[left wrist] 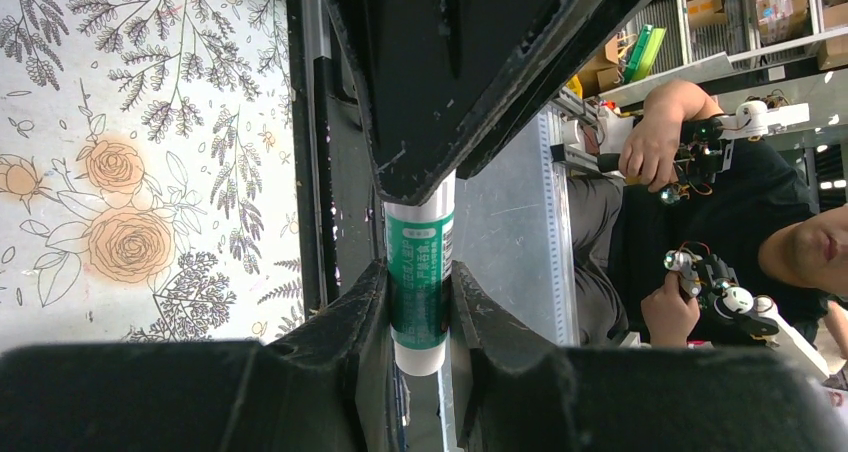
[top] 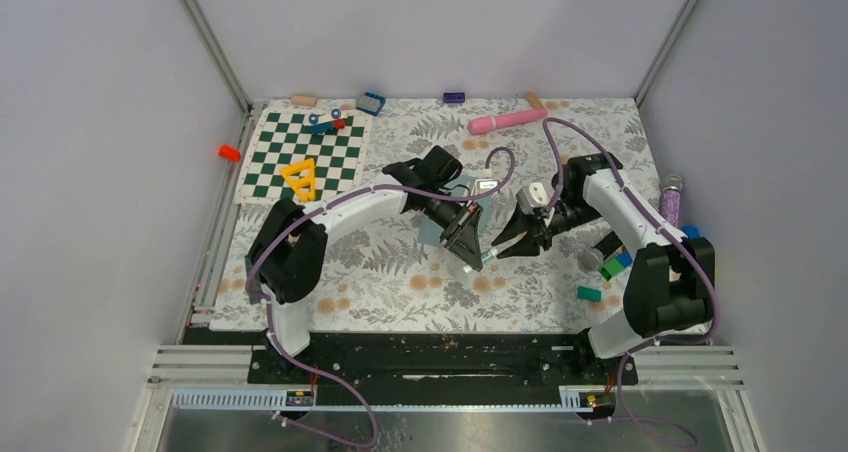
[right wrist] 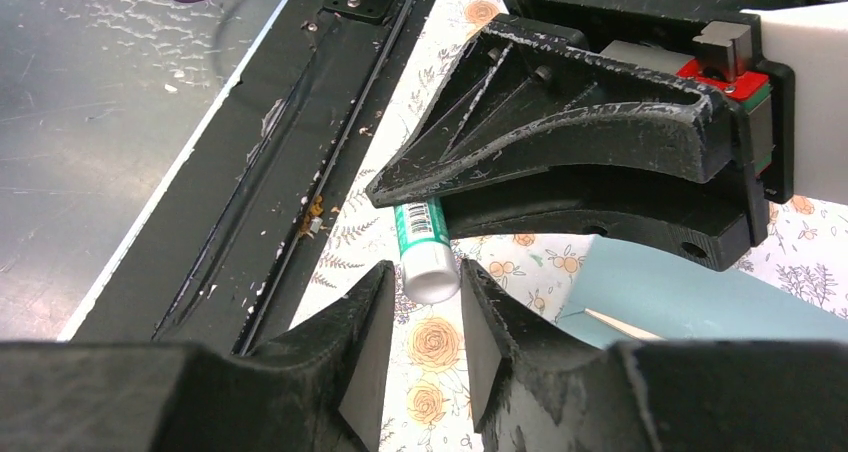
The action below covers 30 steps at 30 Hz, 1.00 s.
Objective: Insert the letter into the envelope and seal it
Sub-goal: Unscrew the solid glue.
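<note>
Evidently this is the sealing step: glue is being readied and its cap is not yet off.

Top view: the envelope [top: 430,232] lies flat about mid-counter [top: 400,292], well clear of every edge, partly under the left wrist. The left jaws pinch a glue stick [top: 487,258] just off the envelope's near-right corner. The right jaws meet its free end.

Left wrist view: the left jaws are clamped on the glue stick [left wrist: 421,272], whose far end is hidden behind the right jaws.

Right wrist view: the white cap [right wrist: 430,272] sits between the right jaws, which stand narrowly apart. Whether they press it yet, I cannot tell. The envelope [right wrist: 680,297] lies just beside them.

Likely next: pinch the cap firmly and pull along the stick while the left holds. The letter is not made out.
</note>
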Each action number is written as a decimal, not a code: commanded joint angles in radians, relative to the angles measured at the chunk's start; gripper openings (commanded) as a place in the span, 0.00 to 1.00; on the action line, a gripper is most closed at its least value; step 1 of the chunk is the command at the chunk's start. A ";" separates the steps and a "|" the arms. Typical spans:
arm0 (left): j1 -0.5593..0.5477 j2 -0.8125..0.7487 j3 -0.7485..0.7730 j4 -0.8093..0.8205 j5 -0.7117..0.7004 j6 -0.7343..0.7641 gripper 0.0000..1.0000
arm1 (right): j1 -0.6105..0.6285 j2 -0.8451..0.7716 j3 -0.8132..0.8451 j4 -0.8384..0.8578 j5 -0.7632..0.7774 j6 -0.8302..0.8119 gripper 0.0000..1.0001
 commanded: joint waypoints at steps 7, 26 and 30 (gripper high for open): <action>0.004 -0.015 0.053 0.006 0.032 0.022 0.00 | 0.009 -0.018 0.002 -0.176 0.030 -0.102 0.24; -0.059 -0.189 0.031 0.056 -0.673 0.093 0.00 | 0.034 0.211 0.253 -0.173 -0.080 0.555 0.21; -0.087 -0.218 0.006 0.105 -0.803 0.092 0.00 | 0.035 0.242 0.292 -0.172 -0.112 0.661 0.21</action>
